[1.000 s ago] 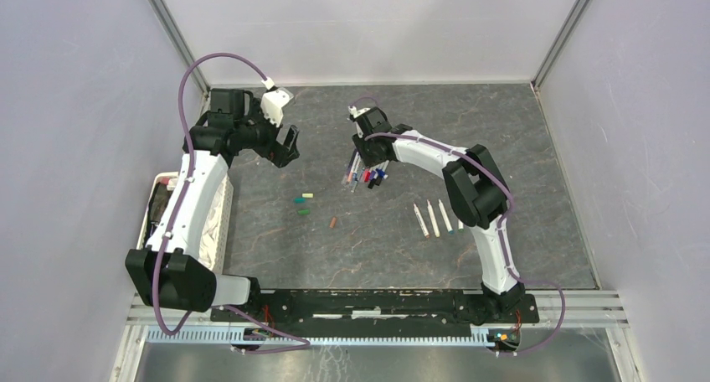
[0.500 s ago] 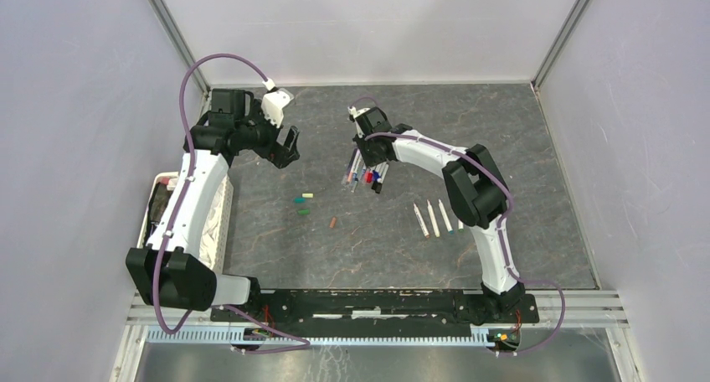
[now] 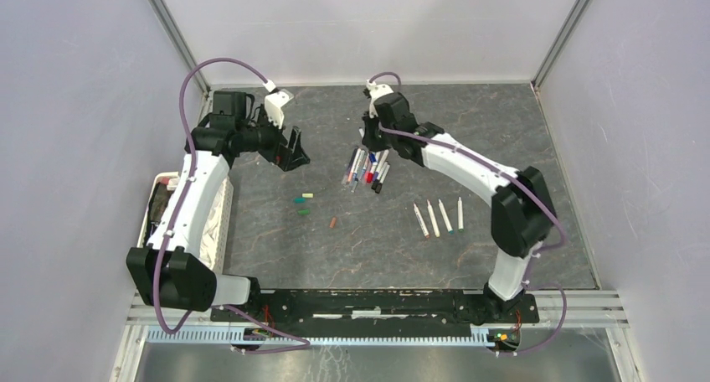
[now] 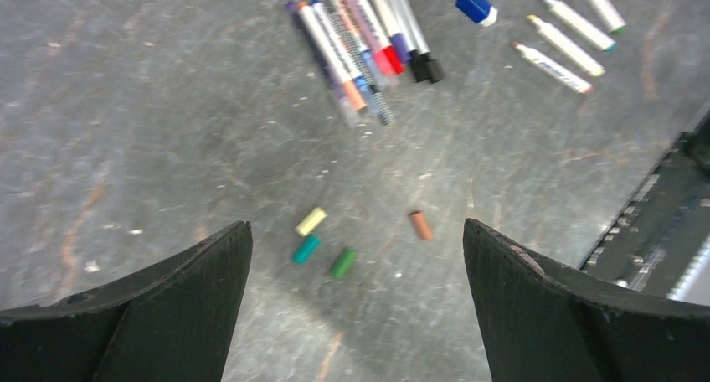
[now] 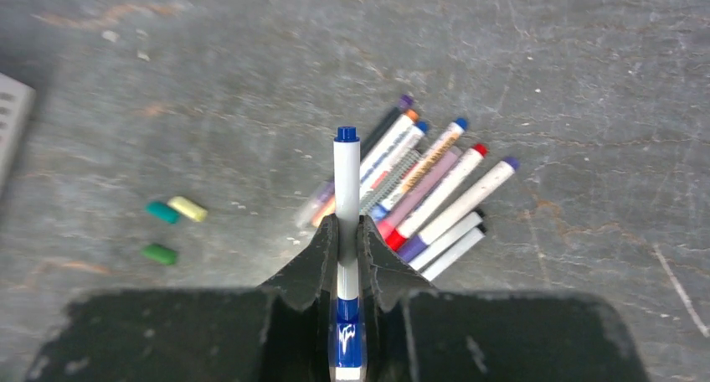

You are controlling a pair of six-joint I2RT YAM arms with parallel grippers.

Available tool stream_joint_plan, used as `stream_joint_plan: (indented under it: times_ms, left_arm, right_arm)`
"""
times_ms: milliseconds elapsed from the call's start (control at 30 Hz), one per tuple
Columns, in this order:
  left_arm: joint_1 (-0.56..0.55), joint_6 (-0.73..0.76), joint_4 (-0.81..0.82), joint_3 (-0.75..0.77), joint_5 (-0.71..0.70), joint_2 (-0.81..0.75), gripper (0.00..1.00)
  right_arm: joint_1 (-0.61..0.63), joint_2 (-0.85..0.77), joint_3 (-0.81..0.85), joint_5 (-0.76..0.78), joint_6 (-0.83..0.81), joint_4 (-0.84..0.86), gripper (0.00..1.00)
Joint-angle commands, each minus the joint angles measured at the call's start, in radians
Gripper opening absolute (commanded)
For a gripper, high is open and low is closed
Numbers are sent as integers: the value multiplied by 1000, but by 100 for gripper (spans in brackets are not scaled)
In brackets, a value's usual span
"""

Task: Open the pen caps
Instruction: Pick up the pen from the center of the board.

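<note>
We see right fingers (image 5: 311, 265) clamped on pen (image 5: 346, 172), centre frame; left fingers (image 4: 167, 315) apart, caps (image 4: 343, 262) lower centre on counter (image 4: 126, 105).

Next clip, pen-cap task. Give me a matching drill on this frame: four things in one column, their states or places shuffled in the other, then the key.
Column one
1. left hand
2. right hand
3. brown cap
4. yellow cap

Column two
A. shut on the blue-ended pen
B. lying next to the teal cap
C. open, holding nothing
D. lying by itself, touching nothing

Pairs: 1-C, 2-A, 3-D, 4-B
</note>
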Motion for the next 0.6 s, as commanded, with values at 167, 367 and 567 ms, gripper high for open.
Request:
stream_joint_plan:
  times_ms: [167,367,567]
  left_arm:
    - [-10,-221,111,-75,323,-67,100]
    - [-34,-317,188,-118,427,-91,98]
    - [-67,-378,241,-155,503,-115,92]
  right_arm:
    - [133,-358,-346,87,345,481,0]
    - [239,-445,-447,228,465,635,0]
    - [295,-449,-438,292,526,692,0]
